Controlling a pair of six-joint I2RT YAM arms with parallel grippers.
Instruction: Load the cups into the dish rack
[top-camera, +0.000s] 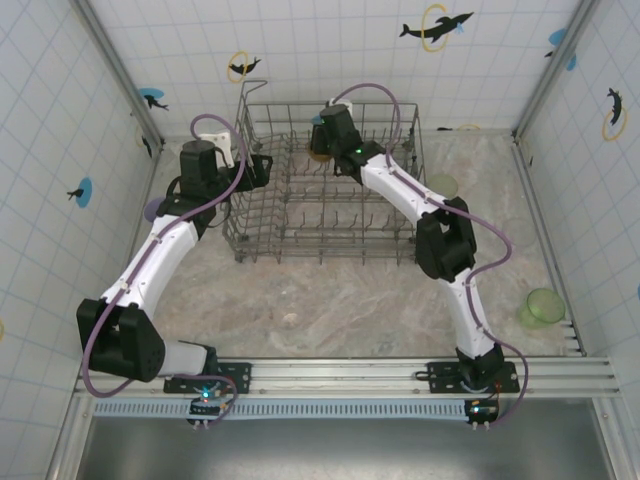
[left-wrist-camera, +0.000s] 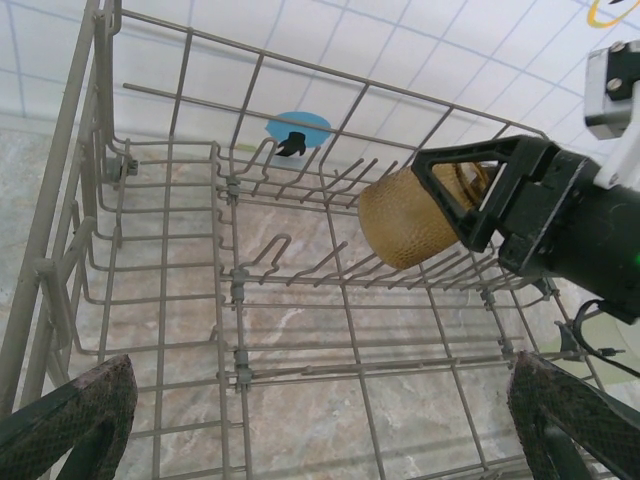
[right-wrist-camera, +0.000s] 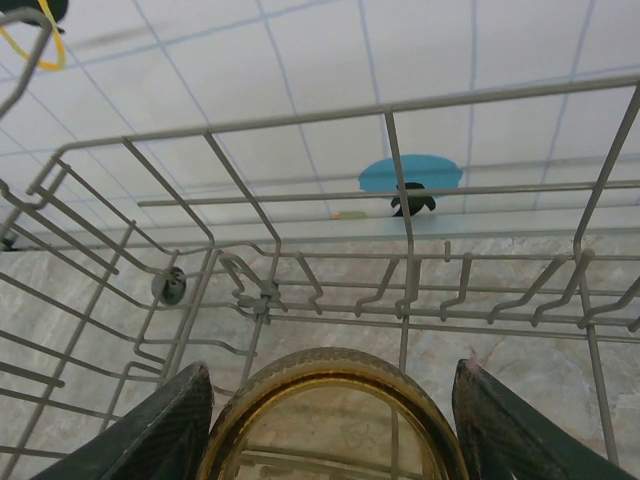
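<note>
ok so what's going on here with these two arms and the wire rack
The right gripper is clamped on an amber-brown cup and holds it inside the dish rack, over the tines near the far side. The left gripper is open and empty at the rack's left end. A green cup stands on the table near its right edge, not yet loaded.

No readable text, label or number shows anywhere.
</note>
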